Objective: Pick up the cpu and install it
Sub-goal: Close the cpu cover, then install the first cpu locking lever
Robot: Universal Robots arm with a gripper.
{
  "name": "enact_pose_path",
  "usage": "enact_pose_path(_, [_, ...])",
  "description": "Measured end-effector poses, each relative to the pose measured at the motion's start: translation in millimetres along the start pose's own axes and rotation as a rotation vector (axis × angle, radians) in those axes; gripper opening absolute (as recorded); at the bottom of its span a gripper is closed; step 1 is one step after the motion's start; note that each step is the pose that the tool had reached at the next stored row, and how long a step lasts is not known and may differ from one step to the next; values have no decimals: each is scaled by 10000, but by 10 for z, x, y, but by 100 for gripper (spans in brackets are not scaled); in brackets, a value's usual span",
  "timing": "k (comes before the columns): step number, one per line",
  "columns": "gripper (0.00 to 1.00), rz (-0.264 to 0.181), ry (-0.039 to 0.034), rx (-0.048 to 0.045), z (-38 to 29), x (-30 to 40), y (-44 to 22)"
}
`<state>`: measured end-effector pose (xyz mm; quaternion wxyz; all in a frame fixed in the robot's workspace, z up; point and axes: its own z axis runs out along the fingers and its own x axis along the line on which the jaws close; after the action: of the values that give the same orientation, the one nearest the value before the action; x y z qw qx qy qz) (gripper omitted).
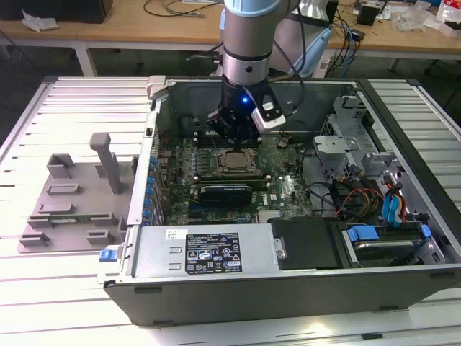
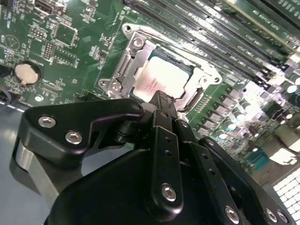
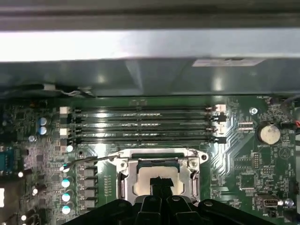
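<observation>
Cpu (image 1: 234,161) — lying flat in its socket near the middle of the green motherboard (image 1: 288,189), silver-grey lid up, inside the open computer case (image 1: 403,90). Ringed in both wrist views by the shiny metal socket frame (image 2: 133,44), with faint reddish print on the lid of the cpu (image 2: 164,77), not legible.

Gripper (image 1: 235,141) hanging straight down over the socket. Black fingertips (image 2: 159,99) pinched together, nothing between them, and poised over one edge of the lid. Touching it or just clear of it, cannot tell.

Beside the socket in the first wrist view, four long memory slots (image 3: 145,126) in a row. Round silver coin cell (image 3: 269,133) well apart from them on the board. Pale sticker (image 3: 225,62) on the case wall beyond the slots, its writing unreadable.

Along the case's near edge in the exterior view, the power supply (image 1: 151,252), carrying a black label (image 1: 214,252) crowded with white print and symbols — none of it legible.

Outside the case, on the exterior view's left, a grey plastic fixture (image 1: 72,194) resting on the slatted table (image 1: 43,288).
</observation>
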<state>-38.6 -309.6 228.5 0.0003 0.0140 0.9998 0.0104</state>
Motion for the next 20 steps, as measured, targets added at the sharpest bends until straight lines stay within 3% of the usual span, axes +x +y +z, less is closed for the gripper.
enact_pose_path(3, [11,-1,0,3,-2,22,-124])
enact_pose_path(5, [11,1,0,5,-25,23,-125])
enact_pose_path(8, [11,0,0,4,-128,23,-123])
enact_pose_path(20, [11,0,0,3,-146,22,-123])
